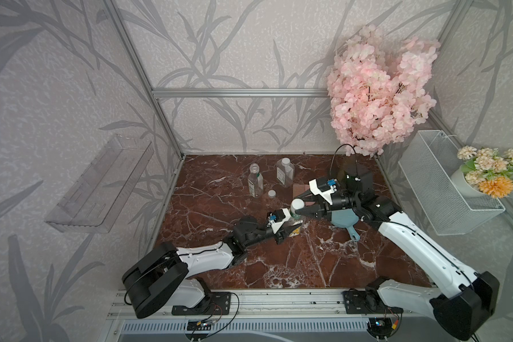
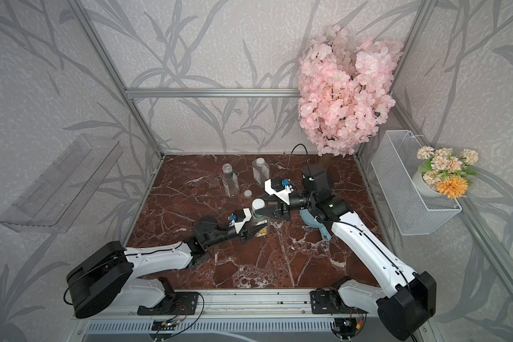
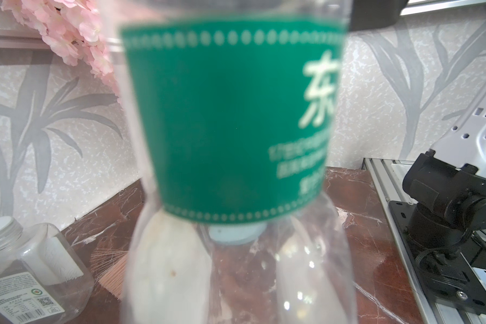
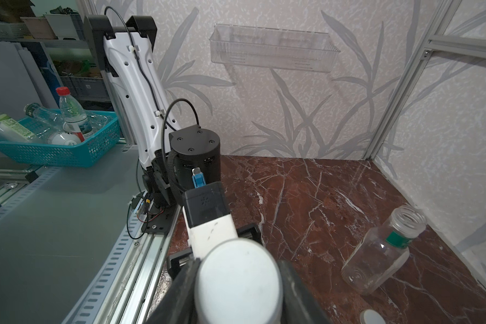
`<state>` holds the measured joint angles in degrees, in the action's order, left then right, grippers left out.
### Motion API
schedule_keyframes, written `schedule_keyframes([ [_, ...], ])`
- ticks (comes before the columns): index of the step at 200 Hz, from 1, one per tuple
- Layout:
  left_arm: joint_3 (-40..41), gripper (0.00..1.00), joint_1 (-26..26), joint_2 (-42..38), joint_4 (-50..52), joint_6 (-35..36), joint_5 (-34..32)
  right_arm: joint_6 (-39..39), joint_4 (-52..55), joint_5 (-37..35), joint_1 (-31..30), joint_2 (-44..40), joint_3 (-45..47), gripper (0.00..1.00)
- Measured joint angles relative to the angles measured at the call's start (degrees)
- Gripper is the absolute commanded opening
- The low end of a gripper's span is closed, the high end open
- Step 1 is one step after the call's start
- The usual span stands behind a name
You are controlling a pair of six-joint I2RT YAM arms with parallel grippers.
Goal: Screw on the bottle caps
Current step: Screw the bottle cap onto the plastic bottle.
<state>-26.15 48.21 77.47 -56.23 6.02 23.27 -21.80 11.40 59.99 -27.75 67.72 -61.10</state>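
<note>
Cap [image 4: 237,280] sits on the bottle [image 3: 230,112], pinched tight in the right gripper [image 1: 301,207]. The left gripper [image 1: 289,229] is clamped on the bottle's lower body, holding it upright.

Grip firmly with the left so the bottle cannot spin. Hold the cap square to the neck, press lightly, then turn. If it cocks, back off and reseat.

You have three bottles and three caps. Beyond the bottle lies a loose cap [image 1: 271,194], and farther beyond it stand an open bottle [image 1: 255,180] and a square bottle [image 1: 285,176] already wearing the third cap [image 1: 285,161].
</note>
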Motion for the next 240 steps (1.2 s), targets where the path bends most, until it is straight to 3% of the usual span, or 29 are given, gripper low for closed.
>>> schedule_keyframes([
  [69,0.0,0.19,-0.3,0.0,2.6,0.0,-5.7,9.8,-14.7,-12.7,-2.9,-3.4,8.7,0.32],
  [165,0.0,0.19,-1.2,1.4,3.0,-0.5,-17.2,23.0,-31.3,-45.2,-14.5,-0.9,15.3,0.32],
  [196,0.0,0.19,-1.4,2.1,2.9,-1.1,-19.5,24.9,-33.0,-54.7,-18.1,0.2,15.3,0.41],
  [240,0.0,0.19,-0.9,3.2,1.2,-0.9,-20.2,26.2,-30.7,-59.5,-19.2,-0.6,15.3,0.56],
])
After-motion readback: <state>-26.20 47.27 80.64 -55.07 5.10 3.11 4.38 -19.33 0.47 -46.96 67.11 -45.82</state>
